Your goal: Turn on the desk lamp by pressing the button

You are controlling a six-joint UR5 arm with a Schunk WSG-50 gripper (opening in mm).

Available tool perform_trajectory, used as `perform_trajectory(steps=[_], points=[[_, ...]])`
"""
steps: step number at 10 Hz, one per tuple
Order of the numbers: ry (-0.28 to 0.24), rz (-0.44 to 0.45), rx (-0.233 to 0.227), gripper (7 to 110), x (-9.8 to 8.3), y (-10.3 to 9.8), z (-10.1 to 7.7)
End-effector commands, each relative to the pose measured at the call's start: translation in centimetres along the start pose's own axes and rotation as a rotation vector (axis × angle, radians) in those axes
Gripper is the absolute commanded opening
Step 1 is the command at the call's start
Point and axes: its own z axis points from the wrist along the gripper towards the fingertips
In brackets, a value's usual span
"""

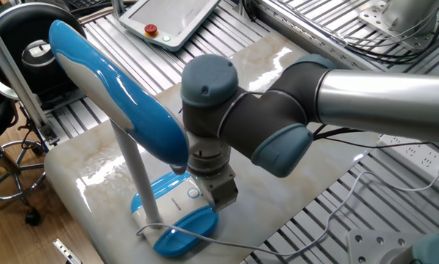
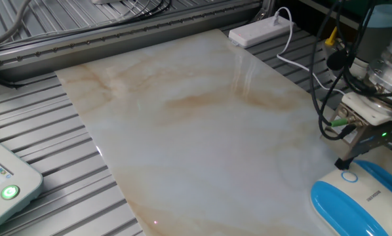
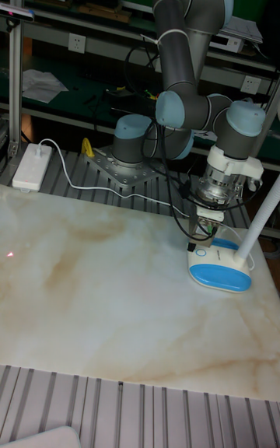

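Note:
The desk lamp stands at the corner of the marble table (image 2: pixel 183 118). Its long blue head (image 1: pixel 117 95) leans on a slim white stem (image 1: pixel 133 172) above the oval blue-and-white base (image 1: pixel 177 220). The button (image 2: pixel 349 177) is a small white ringed disc on the base (image 2: pixel 353 203), and it also shows beside the wrist as the button (image 1: pixel 194 193). My gripper (image 2: pixel 342 163) hangs just above and to the left of the button, not touching it. The fingertips are nearly closed. In the tall view my gripper (image 3: pixel 194 244) hovers at the left end of the base (image 3: pixel 222 271).
The lamp's thin white cord (image 1: pixel 227 246) trails off the table edge. A teach pendant (image 1: pixel 168 22) with a red button lies beyond the table. A white power strip (image 2: pixel 261 29) sits on the metal slats, and a green-lit device (image 2: pixel 9 192) lies at the left. An office chair (image 1: pixel 6 147) stands beside the table.

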Motion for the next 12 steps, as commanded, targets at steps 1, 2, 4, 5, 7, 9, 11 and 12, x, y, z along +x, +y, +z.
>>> perform_trajectory(steps=[1, 2, 4, 5, 7, 9, 11, 12], points=[[0.029, 0.025, 0.004, 7, 0.0, -0.2, -0.9], [0.016, 0.035, 0.006, 7, -0.4, -0.2, -1.5], [-0.016, 0.046, 0.004, 7, -1.2, -0.3, -1.6], [-0.016, 0.046, 0.002, 7, -1.2, -0.3, -1.7], [-0.046, 0.059, -0.005, 7, -2.2, -0.1, -2.1], [-0.061, 0.073, -0.01, 7, -3.2, -0.1, -2.5], [-0.076, 0.074, -0.013, 7, -3.6, -0.2, -2.5], [-0.076, 0.073, -0.011, 7, -3.5, -0.3, -2.3]])
